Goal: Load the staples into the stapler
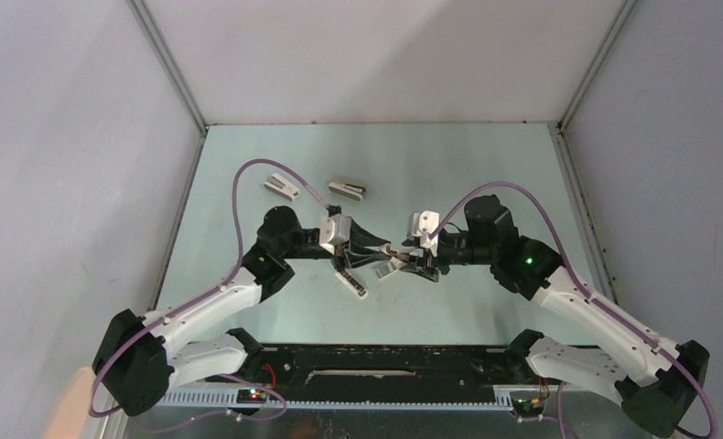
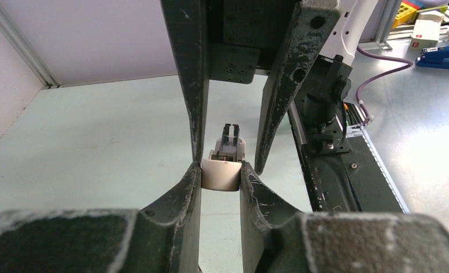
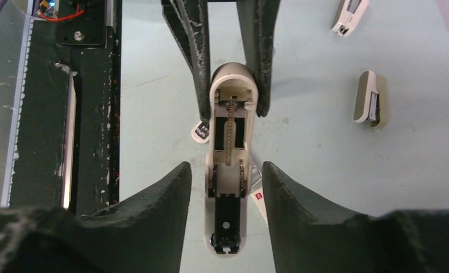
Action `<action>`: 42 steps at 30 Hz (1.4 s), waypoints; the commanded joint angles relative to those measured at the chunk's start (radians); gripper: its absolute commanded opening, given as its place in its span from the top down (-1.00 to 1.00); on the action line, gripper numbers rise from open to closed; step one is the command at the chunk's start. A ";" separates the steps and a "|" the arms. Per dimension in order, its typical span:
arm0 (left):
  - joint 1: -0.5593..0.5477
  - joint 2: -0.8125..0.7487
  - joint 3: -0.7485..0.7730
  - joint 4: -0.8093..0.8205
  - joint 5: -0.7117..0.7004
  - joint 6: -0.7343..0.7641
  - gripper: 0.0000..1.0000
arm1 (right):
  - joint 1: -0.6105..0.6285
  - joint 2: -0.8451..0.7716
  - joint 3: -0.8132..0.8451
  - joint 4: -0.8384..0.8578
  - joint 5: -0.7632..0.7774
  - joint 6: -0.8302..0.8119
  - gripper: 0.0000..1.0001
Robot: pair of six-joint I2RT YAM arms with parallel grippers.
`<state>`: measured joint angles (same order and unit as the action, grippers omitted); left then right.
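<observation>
The stapler (image 3: 229,170) is slim and pale, held level above the table with its magazine and spring facing up. My left gripper (image 2: 221,170) is shut on its rounded rear end (image 2: 220,174). My right gripper (image 3: 227,166) is open; its fingers (image 3: 154,199) straddle the stapler's front half without touching it. In the top view the left gripper (image 1: 376,258) and right gripper (image 1: 411,265) meet nose to nose at the table's middle, with the stapler (image 1: 393,262) between them. The white staples box (image 1: 350,282) lies on the table just below, and part of it shows with a red mark (image 3: 258,199).
Two stubby wedge staplers lie at the back left: a white one (image 1: 282,187) (image 3: 347,14) and a beige one (image 1: 348,189) (image 3: 370,98). The black base rail (image 3: 91,102) runs along the near edge. Grey walls enclose the pale green table (image 1: 486,165).
</observation>
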<state>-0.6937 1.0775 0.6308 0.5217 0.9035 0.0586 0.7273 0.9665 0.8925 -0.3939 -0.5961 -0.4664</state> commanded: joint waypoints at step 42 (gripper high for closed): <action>-0.006 -0.561 0.277 -1.098 -1.353 -0.251 -0.99 | -0.058 0.586 0.139 0.415 0.818 0.809 1.00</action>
<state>-0.7021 0.5404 0.9012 -0.4778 -0.3698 -0.2859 0.6220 1.4811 0.9375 -0.0982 0.1944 0.2836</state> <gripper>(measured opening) 0.996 0.327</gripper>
